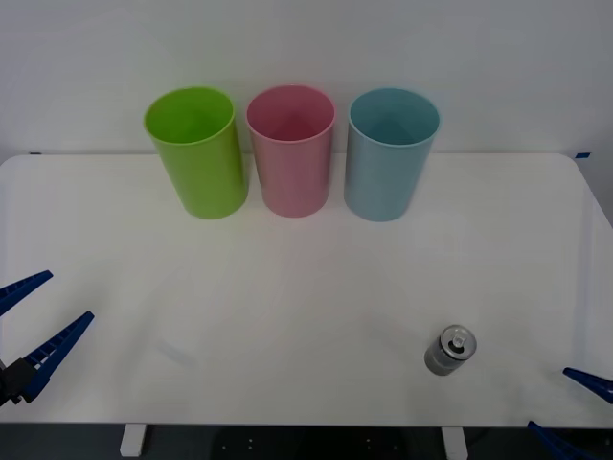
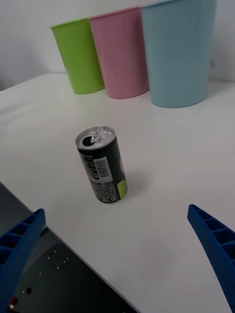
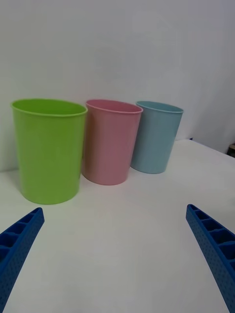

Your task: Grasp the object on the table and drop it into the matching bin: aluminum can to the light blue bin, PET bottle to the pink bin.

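Stood upright on the white table (image 1: 287, 287), lower right of the front view: the aluminum can (image 1: 450, 351), well apart from the three bins lined along the far edge. Dark grey side with a printed label, shiny top, pull tab raised over an opened mouth.

Moved spread wide at the lower right corner of the front view, near the table's front edge: the right gripper (image 1: 575, 407), nothing between its ribbed blue fingers. In the right wrist view, framed the can (image 2: 102, 165) between and beyond the two fingertips, not touching. Hung wide open and empty too at the lower left of the front view: the left gripper (image 1: 29, 321), parked, facing the bins.

Step in hand, by judgement: reaching and closing on the can. Best done by advancing the right gripper low and level until the can's body sat squarely between the fingers, then closing on the mid-height wall rather than the rim. Thin metal, smooth and round, likely light; firm but gentle squeeze advised, since a glancing finger could tip it.

Destination at upper right of centre in the front view: the light blue bin (image 1: 391, 153), tall, tapering, smooth plastic, open top. Beside it the pink bin (image 1: 291, 150), then a lime green bin (image 1: 195, 150).
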Controlling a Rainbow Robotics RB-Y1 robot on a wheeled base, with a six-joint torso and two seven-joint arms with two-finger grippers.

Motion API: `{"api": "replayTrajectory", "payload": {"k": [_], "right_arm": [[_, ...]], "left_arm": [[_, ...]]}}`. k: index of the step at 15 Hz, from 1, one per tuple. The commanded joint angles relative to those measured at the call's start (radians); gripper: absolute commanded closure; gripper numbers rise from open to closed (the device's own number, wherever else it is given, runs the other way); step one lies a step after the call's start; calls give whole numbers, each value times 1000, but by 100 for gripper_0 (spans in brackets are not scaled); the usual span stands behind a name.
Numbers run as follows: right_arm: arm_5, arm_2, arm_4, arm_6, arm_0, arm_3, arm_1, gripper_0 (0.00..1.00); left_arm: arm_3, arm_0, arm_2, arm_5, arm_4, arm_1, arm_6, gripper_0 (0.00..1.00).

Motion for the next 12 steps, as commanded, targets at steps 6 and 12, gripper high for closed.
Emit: {"api": "replayTrajectory", "payload": {"k": [6, 12], "right_arm": [[38, 101, -53, 81, -76, 112, 12, 0], [85, 141, -52, 120, -111, 125, 55, 0]], "left_arm": [[0, 0, 0, 0, 0, 0, 0, 0], [0, 0, 0, 0, 0, 0, 0, 0]]}}
